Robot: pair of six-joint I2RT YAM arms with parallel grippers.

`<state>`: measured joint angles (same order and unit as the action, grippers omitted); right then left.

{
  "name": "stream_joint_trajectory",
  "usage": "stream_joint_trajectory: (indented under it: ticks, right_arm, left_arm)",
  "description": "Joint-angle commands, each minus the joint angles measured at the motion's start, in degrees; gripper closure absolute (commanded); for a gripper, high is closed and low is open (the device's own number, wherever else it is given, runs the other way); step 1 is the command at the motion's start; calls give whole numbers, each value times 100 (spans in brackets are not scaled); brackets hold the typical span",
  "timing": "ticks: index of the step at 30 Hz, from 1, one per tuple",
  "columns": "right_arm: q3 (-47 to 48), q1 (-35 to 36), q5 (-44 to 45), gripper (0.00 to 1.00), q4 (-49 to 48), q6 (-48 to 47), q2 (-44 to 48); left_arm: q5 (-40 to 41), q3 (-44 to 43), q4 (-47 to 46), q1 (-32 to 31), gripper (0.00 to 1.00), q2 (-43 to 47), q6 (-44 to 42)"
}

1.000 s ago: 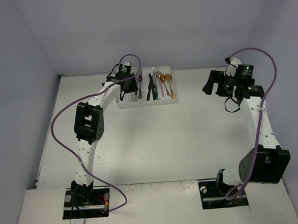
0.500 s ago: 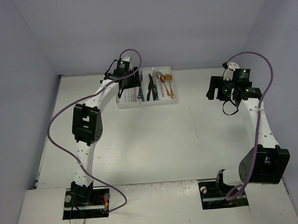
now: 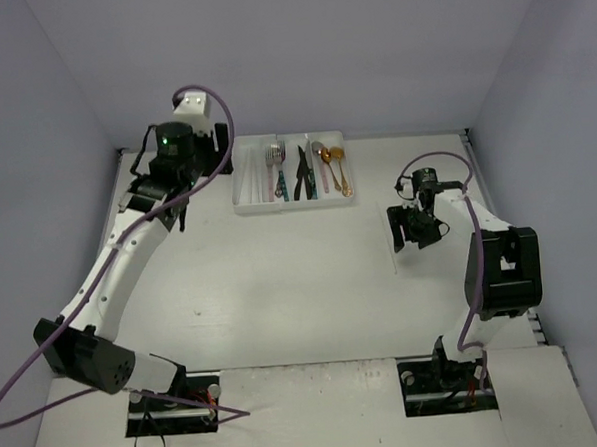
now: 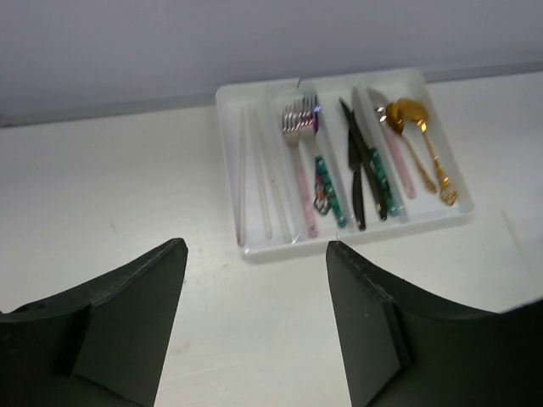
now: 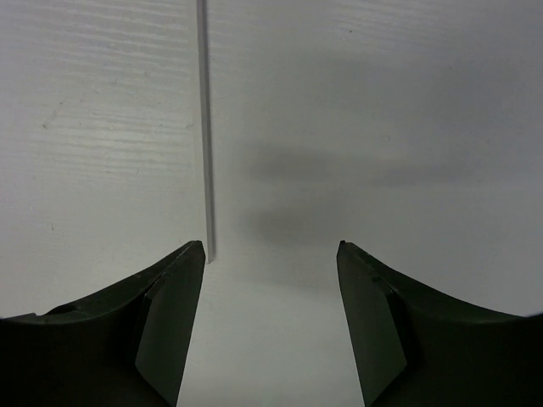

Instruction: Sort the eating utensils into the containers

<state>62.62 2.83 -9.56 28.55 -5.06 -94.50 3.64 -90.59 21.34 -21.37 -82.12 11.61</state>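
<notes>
A big flat white table [image 3: 302,283] fills the space. Plain pale purple walls [image 3: 300,53] stand at its back and both sides.

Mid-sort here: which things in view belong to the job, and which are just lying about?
Job: white tray, forks, black knives, gold spoon, all lying inside it, plus the white chopstick on the table.
Just there: purple cable.

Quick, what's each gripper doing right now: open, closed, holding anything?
Left gripper: open, holding nothing.
Right gripper: open, holding nothing.
</notes>
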Motion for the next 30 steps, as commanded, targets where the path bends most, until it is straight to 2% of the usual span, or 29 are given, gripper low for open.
stream_joint_trajectory:
  ticks: [1, 8, 12, 17, 23, 30]
  right_arm:
    - [265, 54, -262, 38, 45, 116, -389]
    - [389, 393, -257, 38, 37, 185, -975]
    - [453, 465, -68, 43, 36, 189, -1224]
    - [523, 539, 377, 76, 37, 172, -1602]
    - [541, 596, 858, 99, 62, 222, -2083]
    - [579, 436, 595, 100, 100, 245, -1710]
  left_arm:
    - [322, 954, 55, 117, 36, 335, -150]
    - [304, 1571, 130, 347, 36, 653, -69]
    - [278, 1632, 97, 398, 36, 633, 1]
    - [330, 1577, 82, 425, 36, 507, 45]
    - [364, 1560, 167, 491, 36, 426, 104]
    - [340, 1686, 132, 559, 36, 494, 106]
